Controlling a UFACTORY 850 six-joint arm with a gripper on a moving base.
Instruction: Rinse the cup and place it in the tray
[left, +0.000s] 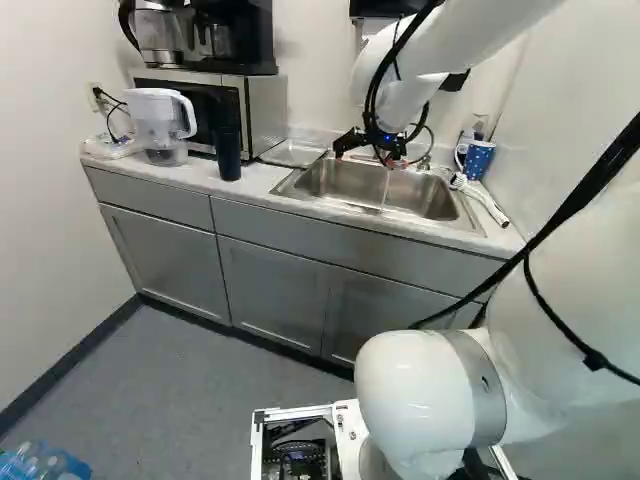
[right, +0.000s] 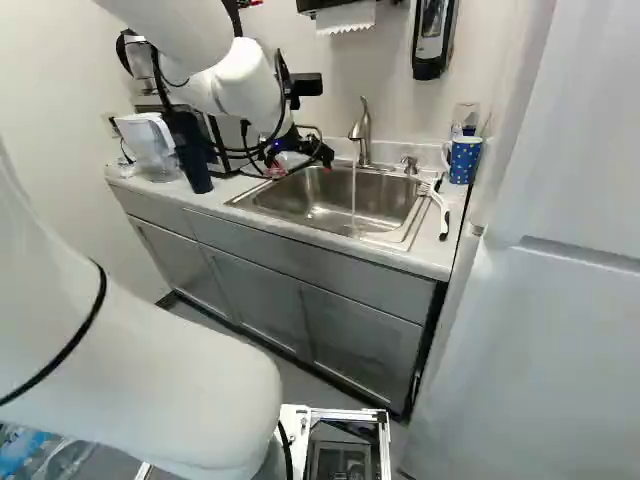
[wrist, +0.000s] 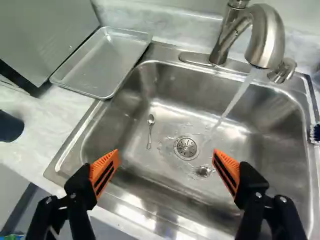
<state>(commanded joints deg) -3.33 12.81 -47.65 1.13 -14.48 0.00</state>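
Above the sink (left: 445, 202) my gripper (left: 364, 158) hangs from the raised arm; in the wrist view the gripper (wrist: 166, 162) is open, its orange pads wide apart with only the basin beneath. A blue mug with light dots (right: 464, 158) stands on the counter at the sink's right side. A dark tumbler (left: 228, 153) is upright on the counter to the sink's left. The shallow metal tray (wrist: 102, 62) lies between the sink and the microwave, nothing on it. Water runs from the faucet (wrist: 266, 42) into the basin.
A small spoon (wrist: 150, 131) lies in the basin beside the drain (wrist: 186, 148). A white-handled brush (right: 440, 208) rests right of the sink. The pitcher (left: 160, 122) and microwave (left: 262, 110) stand at the left, a clear container (right: 465, 115) behind the mug.
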